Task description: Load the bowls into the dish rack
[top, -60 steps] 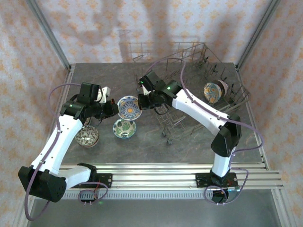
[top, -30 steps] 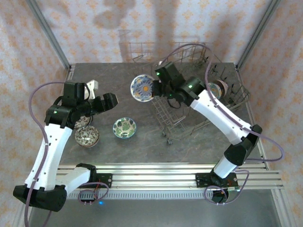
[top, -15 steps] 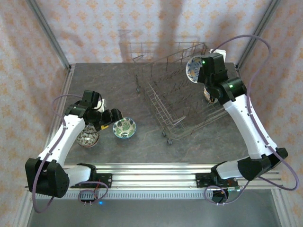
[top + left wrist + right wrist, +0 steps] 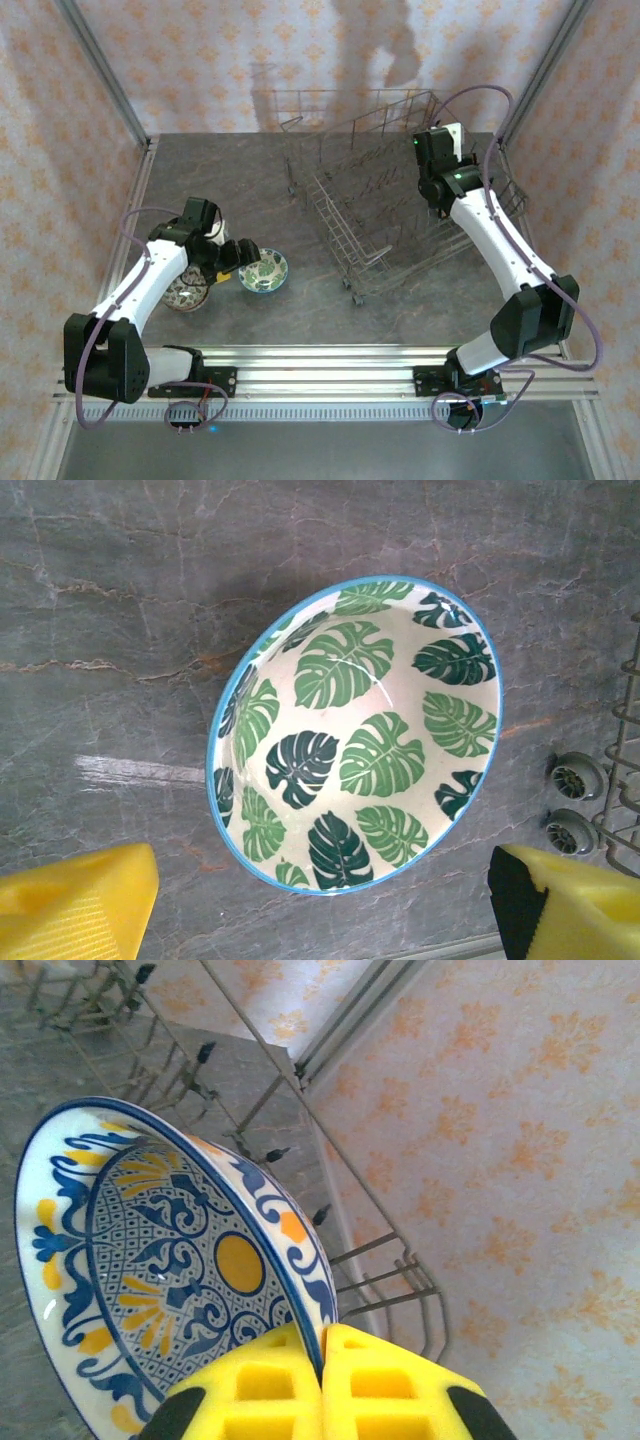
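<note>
Blue-white bowl with an orange centre [image 4: 170, 1270] is clamped by its rim in the right gripper [image 4: 322, 1345]. The yellow fingers [image 4: 380, 1380] are pressed together on the edge. The bowl is tipped up on its side and spreads out to the left of those fingers in the wrist view. Wires and black-tipped tines of the dish rack [image 4: 385, 210] sit just beyond the bowl, patterned wall behind. From above, the right arm [image 4: 490, 230] reaches over the rack's far right side; the held bowl can't be made out there.

Green leaf-pattern bowl [image 4: 355, 735] with a blue rim sits upright on the grey marbled table [image 4: 120, 600], just ahead of the left gripper [image 4: 320, 865]. Its jaws are spread wide, one yellow finger on either side of the bowl's near rim, no contact visible. Rack casters [image 4: 575, 780] are to the right of that gripper. From above, a dark speckled bowl [image 4: 185, 293] lies on the table behind the left gripper, partly under that arm.
</note>
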Available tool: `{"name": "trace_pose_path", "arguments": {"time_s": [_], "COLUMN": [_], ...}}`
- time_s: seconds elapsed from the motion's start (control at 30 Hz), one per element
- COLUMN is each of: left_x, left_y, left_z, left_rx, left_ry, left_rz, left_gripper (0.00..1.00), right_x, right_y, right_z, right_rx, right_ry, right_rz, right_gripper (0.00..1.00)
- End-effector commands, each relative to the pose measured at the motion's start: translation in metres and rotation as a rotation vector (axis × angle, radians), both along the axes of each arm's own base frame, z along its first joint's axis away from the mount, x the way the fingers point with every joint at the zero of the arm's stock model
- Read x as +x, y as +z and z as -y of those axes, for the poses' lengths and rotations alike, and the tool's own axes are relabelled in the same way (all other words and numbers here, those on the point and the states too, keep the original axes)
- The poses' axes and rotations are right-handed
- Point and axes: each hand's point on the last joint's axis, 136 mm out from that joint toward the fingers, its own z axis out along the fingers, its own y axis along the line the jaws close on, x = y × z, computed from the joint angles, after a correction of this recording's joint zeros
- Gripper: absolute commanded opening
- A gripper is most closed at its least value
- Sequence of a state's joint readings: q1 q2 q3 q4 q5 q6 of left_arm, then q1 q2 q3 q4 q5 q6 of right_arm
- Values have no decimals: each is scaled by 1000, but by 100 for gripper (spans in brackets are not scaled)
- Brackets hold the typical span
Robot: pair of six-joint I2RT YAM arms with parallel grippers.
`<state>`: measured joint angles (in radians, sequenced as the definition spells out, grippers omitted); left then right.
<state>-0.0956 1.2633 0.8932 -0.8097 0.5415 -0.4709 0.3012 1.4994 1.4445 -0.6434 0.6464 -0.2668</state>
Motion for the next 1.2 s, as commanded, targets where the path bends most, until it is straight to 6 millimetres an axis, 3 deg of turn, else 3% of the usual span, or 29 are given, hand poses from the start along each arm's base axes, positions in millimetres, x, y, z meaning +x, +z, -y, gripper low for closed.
{"name": "trace_pose_path", "arguments": {"time_s": [0.0, 0.1, 0.4, 0.67, 1.17], "left_x": [6, 10, 11, 12, 10], "left_y": [-3, -3, -4, -7, -8], "left_z": [-6, -5, -4, -3, -1], "left_rx": [20, 16, 9, 0, -11], "left_ry": [18, 16, 18, 27, 33], "left_rz": [20, 24, 31, 32, 41], "left_gripper": [87, 87, 87, 87, 87], "right_x": [9, 17, 35, 30, 25], "right_y": [15, 7, -20, -32, -50], "right_z": [19, 28, 29, 32, 8], "right_rx": [-84, -118, -195, -252, -415], "right_ry": [-60, -73, -48, -39, 24], "right_rz": [57, 25, -55, -87, -120], "right_gripper": [0, 0, 0, 0, 0]}}
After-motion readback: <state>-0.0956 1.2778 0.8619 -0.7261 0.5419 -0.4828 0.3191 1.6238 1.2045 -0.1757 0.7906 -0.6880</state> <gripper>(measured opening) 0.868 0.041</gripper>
